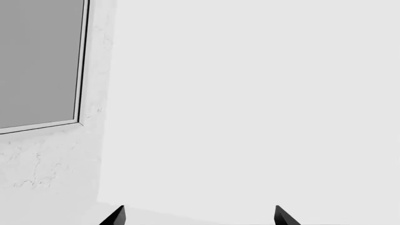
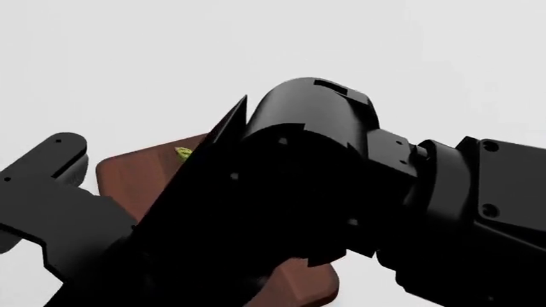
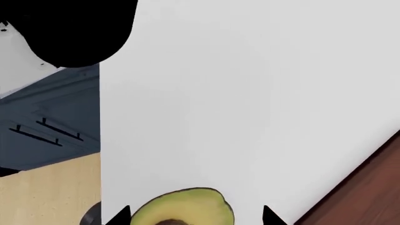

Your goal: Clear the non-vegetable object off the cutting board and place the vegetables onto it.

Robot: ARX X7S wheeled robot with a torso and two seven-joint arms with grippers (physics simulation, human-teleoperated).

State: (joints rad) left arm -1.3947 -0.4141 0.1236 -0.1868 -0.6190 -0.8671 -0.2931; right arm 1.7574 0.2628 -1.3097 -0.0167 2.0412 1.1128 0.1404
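Left wrist view: we see only the two dark tips of the left gripper (image 1: 198,216) at the bottom edge, spread wide with nothing between them, over a plain white surface (image 1: 250,103); a grey window pane (image 1: 39,61) in a white frame fills the upper left. No task items here. Head view: the right arm (image 2: 341,211) blocks most of the frame, black and close to the camera; its wrist and gripper sit at lower left. Behind them we make out the cutting board (image 2: 128,176) at centre left, with a corner also showing at bottom centre. A small yellow-green bit (image 2: 183,152) lies at the board's upper edge; too little shows to name it. Cheese wedge is hidden or out of frame. Right wrist view: the right gripper (image 3: 196,216) tips are at the bottom edge, wide apart, with the avocado half (image 3: 182,208) between them, flesh up, pit partly cropped. We cannot tell if the tips touch it. The avocado lies on the white table, off the board, whose edge cuts the lower right corner. Blue cabinet (image 3: 44,122) at left.
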